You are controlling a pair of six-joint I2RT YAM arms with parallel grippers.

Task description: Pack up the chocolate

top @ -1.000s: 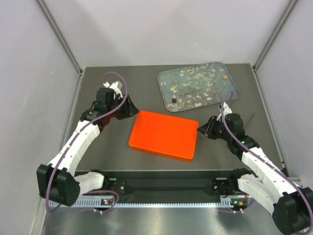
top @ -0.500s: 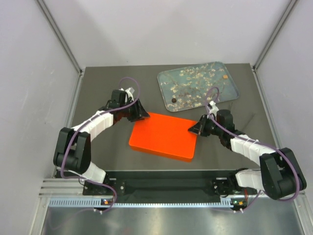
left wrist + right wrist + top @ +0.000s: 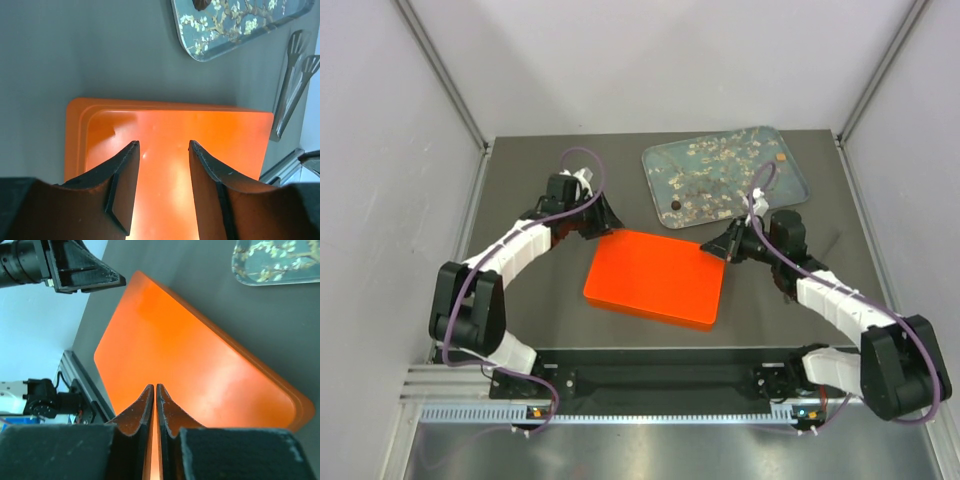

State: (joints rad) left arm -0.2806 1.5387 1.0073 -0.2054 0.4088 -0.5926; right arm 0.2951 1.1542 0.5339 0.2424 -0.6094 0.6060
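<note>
An orange box (image 3: 655, 278) lies closed in the middle of the table. It fills the left wrist view (image 3: 210, 130) and the right wrist view (image 3: 210, 365). A dark round chocolate (image 3: 677, 205) sits on the blossom-print tray (image 3: 760, 180) near its front left corner, and a small tan piece (image 3: 781, 157) lies near the tray's far right. My left gripper (image 3: 611, 226) is open and empty over the box's far left corner (image 3: 162, 145). My right gripper (image 3: 716, 248) is shut and empty over the box's far right corner (image 3: 156, 386).
The tray stands at the back right, behind the box (image 3: 240, 25). Metal tongs (image 3: 292, 75) lie on the table to the right of the box. The black rail (image 3: 660, 380) runs along the near edge. Grey walls enclose the table.
Both arms have swung in toward the orange box. The left gripper has come to its far left corner. The right gripper has risen from the box's right edge to its far right corner.
</note>
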